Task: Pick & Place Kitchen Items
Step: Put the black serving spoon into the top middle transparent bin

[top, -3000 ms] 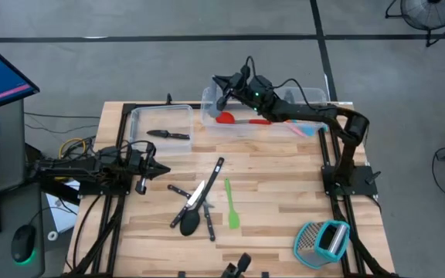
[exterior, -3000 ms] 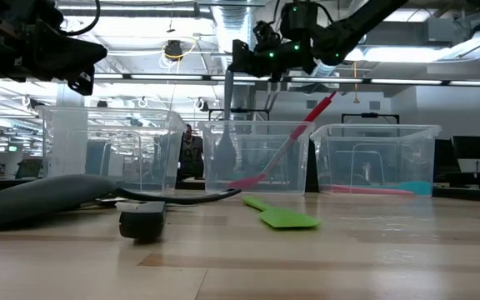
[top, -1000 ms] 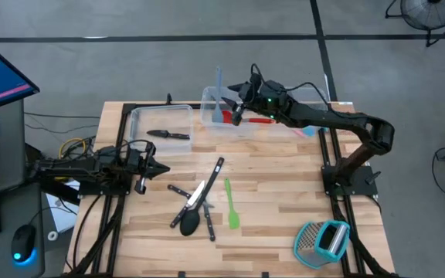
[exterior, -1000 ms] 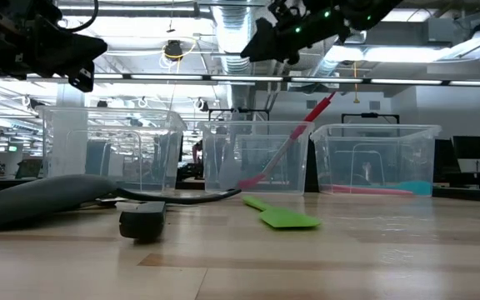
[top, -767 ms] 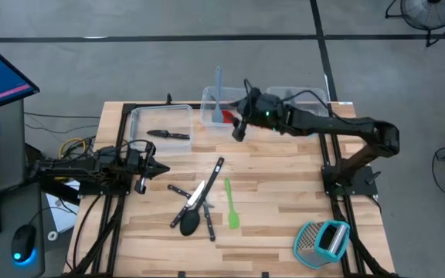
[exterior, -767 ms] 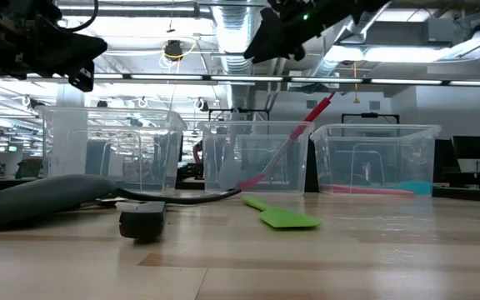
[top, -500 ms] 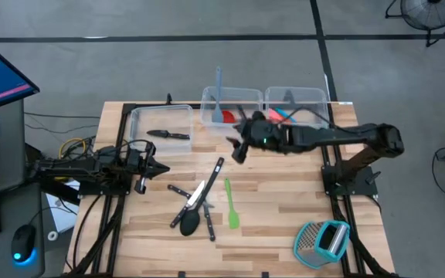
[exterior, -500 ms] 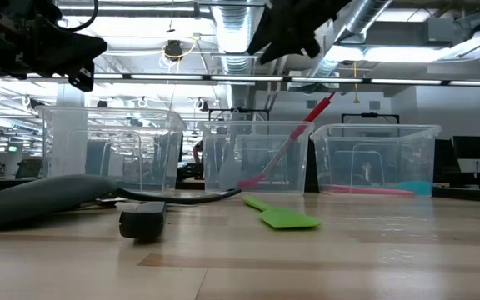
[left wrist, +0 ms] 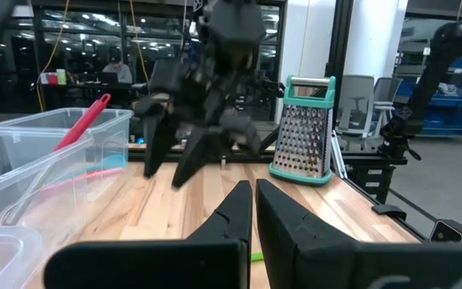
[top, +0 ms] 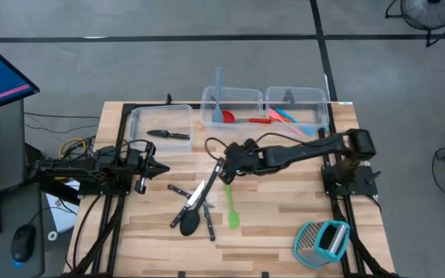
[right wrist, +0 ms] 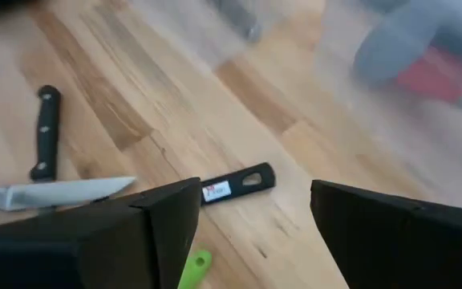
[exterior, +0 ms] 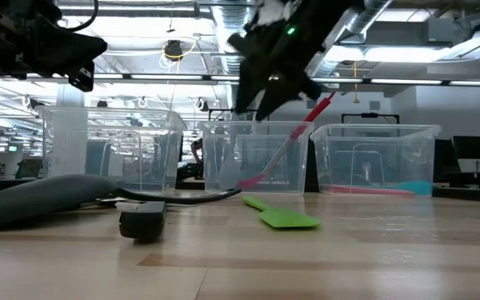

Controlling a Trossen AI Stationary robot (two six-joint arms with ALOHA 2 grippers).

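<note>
On the wood table (top: 284, 201) lies a heap of kitchen items: black-handled knives (top: 199, 193), a black spoon (top: 190, 224) and a green spatula (top: 230, 207). My right gripper (top: 226, 171) hovers open above the heap's far end, slanting down. In its wrist view (right wrist: 251, 217) a black handle (right wrist: 239, 183) and a knife blade (right wrist: 54, 193) lie below the fingers. A grey-blue spatula (top: 218, 96) leans in the middle bin (top: 232, 94) beside a red spoon (top: 242, 119). My left gripper (top: 161, 171) waits shut at the table's left side.
Three clear bins stand along the far edge: the left one (top: 161, 116) holds a knife (top: 168, 134), and the right one (top: 293, 94) holds pink and blue spatulas. A teal-framed grater (top: 323, 239) lies at the near right corner. Bare wood shows right of the heap.
My right gripper has left the middle bin. It has swung toward the table's near edge, has sunk, and has tipped to point down at the heap. The grey-blue spatula stays leaning in the bin.
</note>
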